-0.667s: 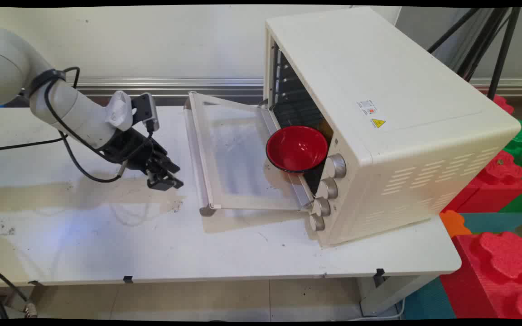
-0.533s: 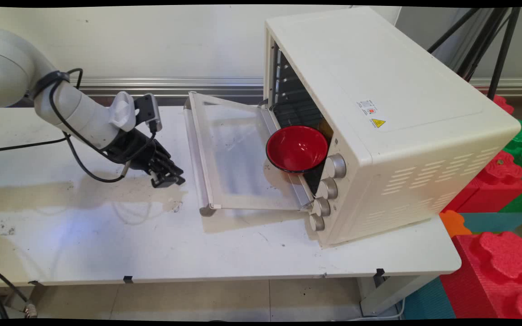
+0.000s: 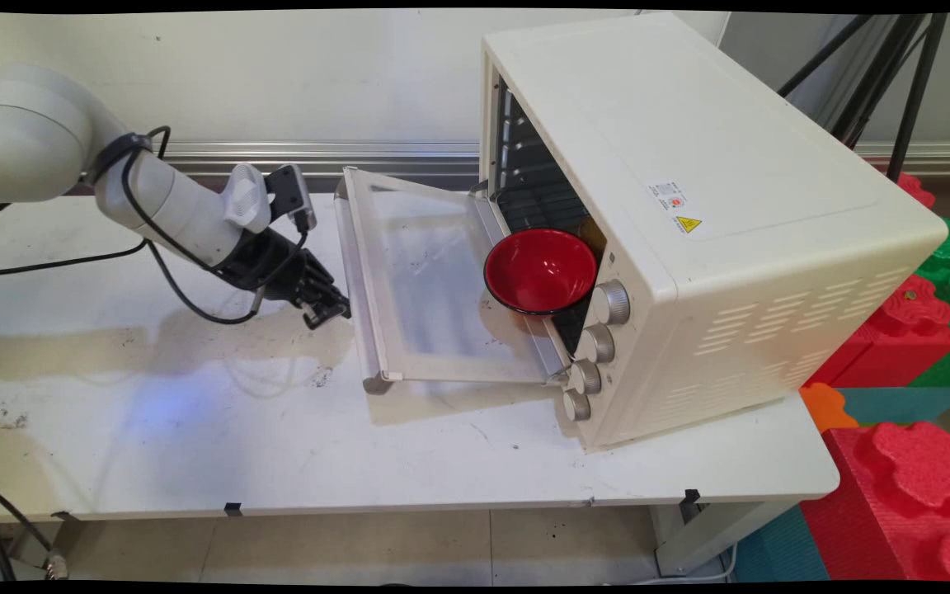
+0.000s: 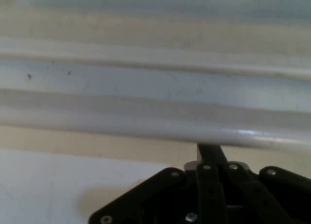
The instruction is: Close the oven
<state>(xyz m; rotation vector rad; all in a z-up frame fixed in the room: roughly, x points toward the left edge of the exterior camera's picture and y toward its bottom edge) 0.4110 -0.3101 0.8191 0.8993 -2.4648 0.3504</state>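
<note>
The white table is scuffed, with a long tan streak across its left half and dark specks near the front edge. Behind it runs a pale wall with a metal rail along its foot. Past the table's right end stand big red, green and orange foam blocks, and black tripod legs lean in at the upper right.

A cream toaster oven sits on the right half of the table, turned at an angle, with 4 knobs down its front. Its glass door lies dropped open toward the gripper. A red bowl rests at the oven's mouth, on the far side of the door from the jaws, well apart from them.

From the main view, the gripper hangs low over the table with its tips just beside the door's outer edge, where the handle bar runs. Touching or not, I cannot tell.

The hand view shows that handle up close, a pale bar across the whole width just ahead of the fingers, which stand together in a narrow black stem. The bowl and oven body appear only in the main view.
</note>
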